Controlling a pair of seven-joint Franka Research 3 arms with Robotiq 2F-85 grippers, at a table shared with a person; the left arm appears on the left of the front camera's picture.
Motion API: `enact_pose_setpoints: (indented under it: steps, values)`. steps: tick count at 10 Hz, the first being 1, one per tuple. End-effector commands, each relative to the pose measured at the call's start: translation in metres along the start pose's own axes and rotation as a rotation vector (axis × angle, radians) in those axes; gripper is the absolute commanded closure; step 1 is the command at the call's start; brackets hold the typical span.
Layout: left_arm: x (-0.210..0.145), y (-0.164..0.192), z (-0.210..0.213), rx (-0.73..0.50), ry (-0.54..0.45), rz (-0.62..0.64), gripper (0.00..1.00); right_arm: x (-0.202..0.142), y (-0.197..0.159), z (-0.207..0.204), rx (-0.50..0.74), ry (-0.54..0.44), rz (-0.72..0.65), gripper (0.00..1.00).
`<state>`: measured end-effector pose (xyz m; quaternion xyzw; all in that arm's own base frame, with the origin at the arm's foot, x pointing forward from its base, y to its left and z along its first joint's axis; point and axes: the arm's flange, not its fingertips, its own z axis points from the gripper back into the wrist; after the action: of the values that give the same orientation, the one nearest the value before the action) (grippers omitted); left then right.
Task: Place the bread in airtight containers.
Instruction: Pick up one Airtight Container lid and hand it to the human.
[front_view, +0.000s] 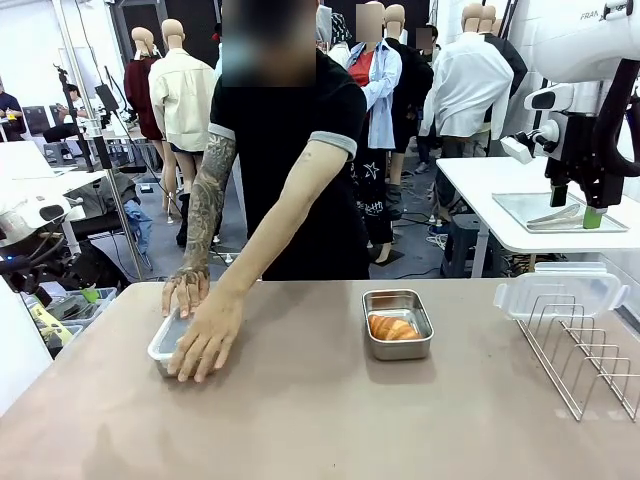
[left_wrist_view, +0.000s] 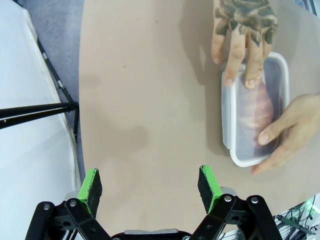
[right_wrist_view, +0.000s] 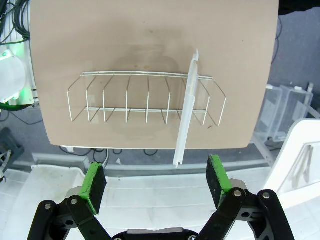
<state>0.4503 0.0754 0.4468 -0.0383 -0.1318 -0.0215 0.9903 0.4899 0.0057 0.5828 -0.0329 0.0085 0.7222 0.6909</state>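
Bread: one croissant (front_view: 393, 327) lies in the open tin (front_view: 400, 350), right of centre on the surface (front_view: 320, 420). Second tin (front_view: 158, 352) sits at the left of the surface with a clear lid (left_wrist_view: 260, 100) on it. In the left wrist view a pale orange shape shows through that lid, too blurred to name for certain

Person at the far side reaches over the second tin with both hands. Tattooed hand (left_wrist_view: 245, 25): fingertips rest on one end of the lid. Other hand (left_wrist_view: 290, 130): fingers lie on the opposite end and wrap its corner

Left gripper (left_wrist_view: 150, 182): fingers spread wide, nothing between them. It is held above bare surface, apart from the second tin and the hands

Right gripper (right_wrist_view: 157, 182): fingers spread wide, nothing between them. In the front view it hangs high at the right side. Its wrist view looks down on the wire rack (right_wrist_view: 145, 100)

Spare lid (right_wrist_view: 187, 115) stands on edge in a slot near one end of the rack. In the front view the rack is at the right edge of the surface, with this lid at its far end, well apart from the open tin
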Motion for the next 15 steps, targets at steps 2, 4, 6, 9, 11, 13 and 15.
enact_pose_setpoints:
  steps: [2,4,6,9,11,13,15]
  values:
    - [-0.0019,0.0006,0.0007,0.014,-0.002,0.012,0.00,-0.0008,-0.0004,0.0026,0.008,0.001,0.020,0.00]
    - [-0.0019,0.0006,0.0007,0.014,-0.002,0.012,0.00,-0.0008,-0.0004,0.0026,0.008,0.001,0.020,0.00]
    - [-0.0019,0.0006,0.0007,0.014,-0.002,0.012,0.00,-0.0008,-0.0004,0.0026,0.008,0.001,0.020,0.00]
    - [-0.0019,0.0006,0.0007,0.014,-0.002,0.012,0.00,-0.0008,-0.0004,0.0026,0.008,0.001,0.020,0.00]
    - [-0.0019,0.0006,0.0007,0.014,-0.002,0.012,0.00,-0.0008,-0.0004,0.0026,0.008,0.001,0.020,0.00]
    - [-0.0019,0.0006,0.0007,0.014,-0.002,0.012,0.00,-0.0008,-0.0004,0.0026,0.008,0.001,0.020,0.00]
    - [-0.0019,0.0006,0.0007,0.014,-0.002,0.012,0.00,-0.0008,-0.0004,0.0026,0.008,0.001,0.020,0.00]
